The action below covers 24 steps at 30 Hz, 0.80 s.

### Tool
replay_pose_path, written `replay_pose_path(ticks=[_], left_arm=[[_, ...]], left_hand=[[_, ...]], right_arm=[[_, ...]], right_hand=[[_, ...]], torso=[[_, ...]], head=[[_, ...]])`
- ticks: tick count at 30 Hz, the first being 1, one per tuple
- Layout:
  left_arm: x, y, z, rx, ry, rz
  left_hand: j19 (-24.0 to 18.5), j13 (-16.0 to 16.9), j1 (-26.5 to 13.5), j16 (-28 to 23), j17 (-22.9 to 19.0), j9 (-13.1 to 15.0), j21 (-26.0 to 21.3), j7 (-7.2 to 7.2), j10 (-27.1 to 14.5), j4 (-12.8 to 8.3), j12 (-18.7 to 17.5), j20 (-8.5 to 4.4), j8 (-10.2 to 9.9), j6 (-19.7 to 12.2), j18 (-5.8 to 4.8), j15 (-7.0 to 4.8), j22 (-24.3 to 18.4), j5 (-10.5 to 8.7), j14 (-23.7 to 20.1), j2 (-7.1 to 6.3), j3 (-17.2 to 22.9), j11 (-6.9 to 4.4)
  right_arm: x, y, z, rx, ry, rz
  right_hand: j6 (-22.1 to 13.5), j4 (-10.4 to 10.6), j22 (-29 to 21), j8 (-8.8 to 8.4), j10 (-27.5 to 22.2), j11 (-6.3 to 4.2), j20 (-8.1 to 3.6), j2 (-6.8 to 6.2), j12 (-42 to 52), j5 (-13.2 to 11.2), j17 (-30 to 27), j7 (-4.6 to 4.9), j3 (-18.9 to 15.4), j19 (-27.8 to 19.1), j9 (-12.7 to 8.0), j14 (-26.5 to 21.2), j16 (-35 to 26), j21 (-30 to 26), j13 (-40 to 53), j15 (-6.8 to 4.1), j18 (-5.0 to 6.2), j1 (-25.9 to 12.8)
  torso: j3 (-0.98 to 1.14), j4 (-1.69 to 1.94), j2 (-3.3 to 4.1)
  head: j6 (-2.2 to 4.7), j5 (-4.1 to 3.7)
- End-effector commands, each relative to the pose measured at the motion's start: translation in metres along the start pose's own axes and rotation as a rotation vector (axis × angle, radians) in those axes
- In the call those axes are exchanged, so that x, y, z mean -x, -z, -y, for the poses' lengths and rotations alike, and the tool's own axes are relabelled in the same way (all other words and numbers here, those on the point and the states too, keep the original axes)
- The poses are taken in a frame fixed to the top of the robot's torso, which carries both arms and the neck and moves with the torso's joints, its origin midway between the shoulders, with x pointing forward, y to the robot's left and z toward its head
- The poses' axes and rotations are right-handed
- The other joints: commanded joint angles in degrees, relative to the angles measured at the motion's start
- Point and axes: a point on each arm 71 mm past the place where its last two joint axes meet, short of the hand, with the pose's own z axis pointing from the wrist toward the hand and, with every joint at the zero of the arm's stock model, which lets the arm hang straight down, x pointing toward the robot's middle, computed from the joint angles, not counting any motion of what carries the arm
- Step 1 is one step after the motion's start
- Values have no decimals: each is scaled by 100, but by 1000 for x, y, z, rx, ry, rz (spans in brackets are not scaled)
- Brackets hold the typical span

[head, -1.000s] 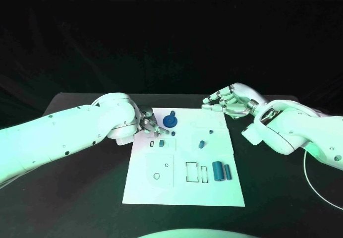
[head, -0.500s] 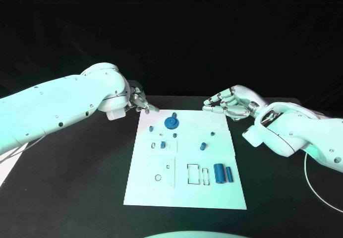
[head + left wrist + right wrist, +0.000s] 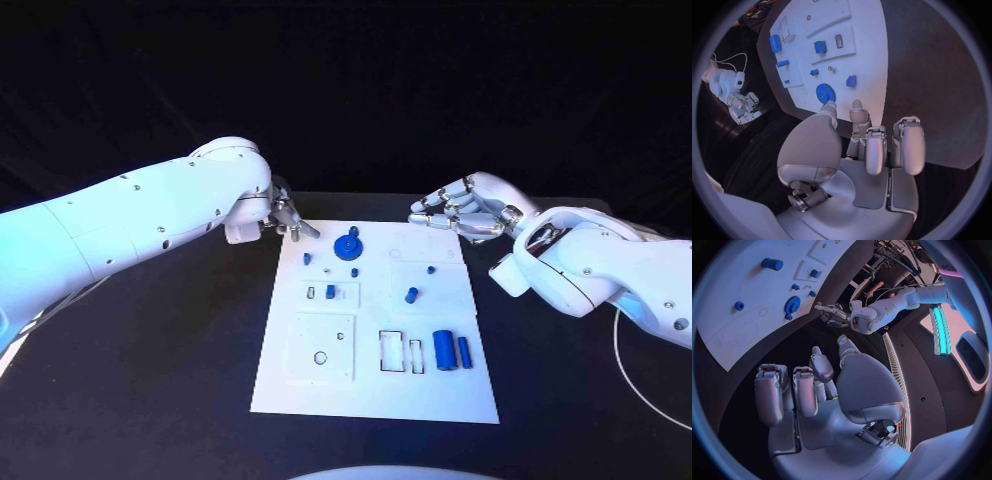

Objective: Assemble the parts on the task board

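Observation:
The white task board (image 3: 325, 395) lies mid-table. A blue gear (image 3: 348, 244) sits near its far edge, with small blue parts (image 3: 330, 292) below it and two blue cylinders (image 3: 450, 350) at the right. My left hand (image 3: 278, 215) hovers just off the board's far left corner, holding nothing, fingers loosely bent and apart. In the left wrist view the left hand (image 3: 861, 150) points toward the gear (image 3: 825, 93). My right hand (image 3: 462, 210) hangs over the far right corner, also empty, fingers half bent. The right wrist view shows the right hand (image 3: 817, 390) and the gear (image 3: 792, 304).
Black table surrounds the board (image 3: 861, 30) on all sides. A thin white cable (image 3: 623, 350) runs along the table's right side. Several outlined slots (image 3: 387, 350) mark the board's near half.
My left hand has drawn back from beside the gear to a spot off the board's far left corner, empty. The right hand has hardly moved.

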Motion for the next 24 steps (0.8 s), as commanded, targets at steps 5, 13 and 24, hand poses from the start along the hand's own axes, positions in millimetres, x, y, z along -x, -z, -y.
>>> replay_pose_path(ticks=[5, 13, 24], left_arm=[[-11, -10, -1, 26, -69, -78], [-21, -16, 3, 17, -84, -121], [-26, -16, 6, -1, -84, -147]], left_hand=[[178, 63, 2, 18, 1505, -10, 6, -5, 64, 2, 76, 21, 29, 64, 33, 18, 699, 7, 613, 81, -39, 2], [183, 84, -4, 18, 1505, -15, 12, -8, 76, 4, 104, 18, 36, 67, 31, 14, 708, 6, 613, 117, -61, -2], [194, 96, 28, 18, 1505, -22, 25, -15, 86, -12, 129, 13, 47, 72, 26, 9, 727, 11, 613, 178, -82, -8]], right_arm=[[-2, 0, -1, 12, 0, -14], [-3, -1, -1, 12, -1, -17], [-4, -1, -1, 11, -1, -19]], right_hand=[[29, -9, 502, 29, -34, -16, 30, 52, -11, 14, 868, -17, -27, 107, 7, 444, -23, -25, -3, 14, -39, 17], [29, -12, 496, 29, -37, -18, 29, 75, -10, 45, 864, -18, -45, 104, 7, 443, -27, -29, -6, 13, -38, 64], [29, -15, 489, 30, -51, -18, 29, 81, -30, 50, 862, -18, -50, 101, 8, 443, -28, -33, -23, 12, -36, 81]], torso=[[5, 1, -2], [7, 1, -6], [4, 5, -11]], head=[[-26, 11], [-32, 19], [-51, 28]])
